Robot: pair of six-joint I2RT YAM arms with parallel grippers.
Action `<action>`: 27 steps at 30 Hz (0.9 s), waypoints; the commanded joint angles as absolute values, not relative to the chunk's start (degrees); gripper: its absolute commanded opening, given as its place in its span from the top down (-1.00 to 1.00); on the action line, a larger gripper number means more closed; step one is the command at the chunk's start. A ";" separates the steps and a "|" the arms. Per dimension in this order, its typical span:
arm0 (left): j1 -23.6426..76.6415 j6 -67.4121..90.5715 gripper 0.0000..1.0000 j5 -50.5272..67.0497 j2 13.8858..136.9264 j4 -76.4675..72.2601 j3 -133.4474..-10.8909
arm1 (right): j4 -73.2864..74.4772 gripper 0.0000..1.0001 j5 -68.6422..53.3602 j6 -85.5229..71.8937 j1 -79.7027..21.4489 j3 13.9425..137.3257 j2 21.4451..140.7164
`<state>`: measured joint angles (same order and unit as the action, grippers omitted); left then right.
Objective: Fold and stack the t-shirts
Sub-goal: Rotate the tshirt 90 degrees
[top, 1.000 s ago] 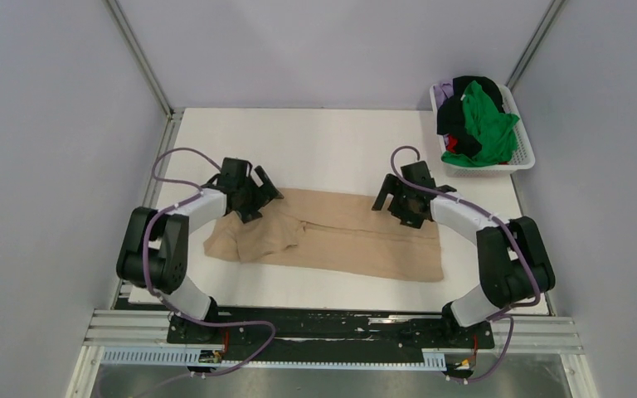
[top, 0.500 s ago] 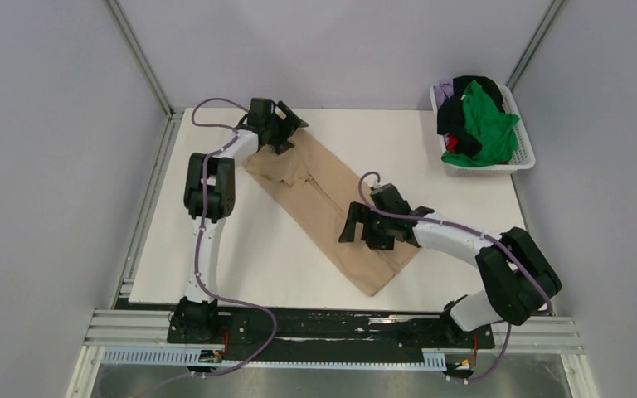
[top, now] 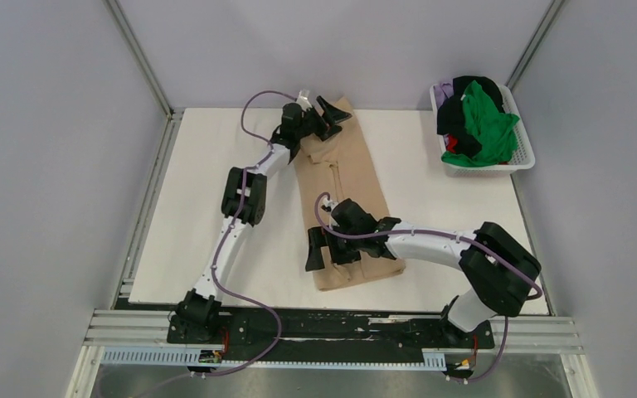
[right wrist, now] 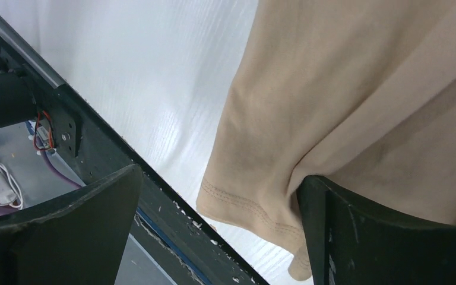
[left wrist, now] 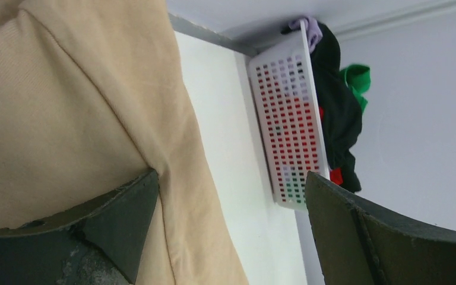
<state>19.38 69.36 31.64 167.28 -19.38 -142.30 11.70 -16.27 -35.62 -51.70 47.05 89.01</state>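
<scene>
right gripper (top: 329, 251), nearest me: low over the near end of the tan t-shirt (top: 344, 170). jaws spread wide, nothing pinched. in the right wrist view one finger (right wrist: 386, 237) seems to rest on the cloth just inside the stitched hem, and the cloth creases at its tip.

tan t-shirt: a long narrow strip on the white table (top: 216, 166), running from near me away to the far edge. sides look turned in already; no loose sleeve shows.

left gripper (top: 319, 112): at the shirt's far end, arm stretched long. jaws spread here too, holding nothing. in the left wrist view one finger (left wrist: 95, 231) lies against the cloth and the other stands clear of it.

white basket (top: 521, 157): right of the shirt's far end, well apart from it. heaped with the green t-shirt (top: 485, 124), black t-shirt (top: 464, 91), a bit of red t-shirt (top: 452, 145) and pale purple t-shirt (top: 442, 87).

step, as i judge it: first shirt, lengthwise fold done, strip being lined up for the cross fold. nothing stacked yet.

next move calls for: one jaw slipped under a short end, a pinch through all the layers, then that end carried over to meet the other without dragging the strip askew. the other end wants pinning meanwhile.
</scene>
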 commanded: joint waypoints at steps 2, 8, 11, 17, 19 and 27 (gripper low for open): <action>24.26 63.72 -1.00 40.14 171.73 -20.18 -146.23 | 11.50 -1.00 -13.73 -35.35 -51.86 50.90 90.03; 24.91 58.75 -1.00 43.71 167.78 -15.41 -145.79 | 19.51 -1.00 -0.41 -39.26 -51.68 51.81 86.73; 25.35 54.75 -1.00 43.76 162.94 -11.76 -143.80 | 23.15 -1.00 6.13 -40.78 -51.39 50.87 82.77; 26.81 45.53 -1.00 40.60 147.20 0.24 -139.79 | 29.98 -1.00 12.04 -44.11 -49.10 46.82 72.73; 27.33 43.61 -1.00 40.98 140.75 6.52 -136.72 | 30.88 -1.00 14.16 -44.35 -47.72 44.42 69.23; 32.57 32.90 -1.00 16.41 98.37 9.29 -84.79 | 38.20 -1.00 7.70 -46.52 -34.20 36.21 56.93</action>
<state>30.11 39.33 30.06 116.73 7.81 -102.50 32.42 9.78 -43.92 -39.79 38.96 61.98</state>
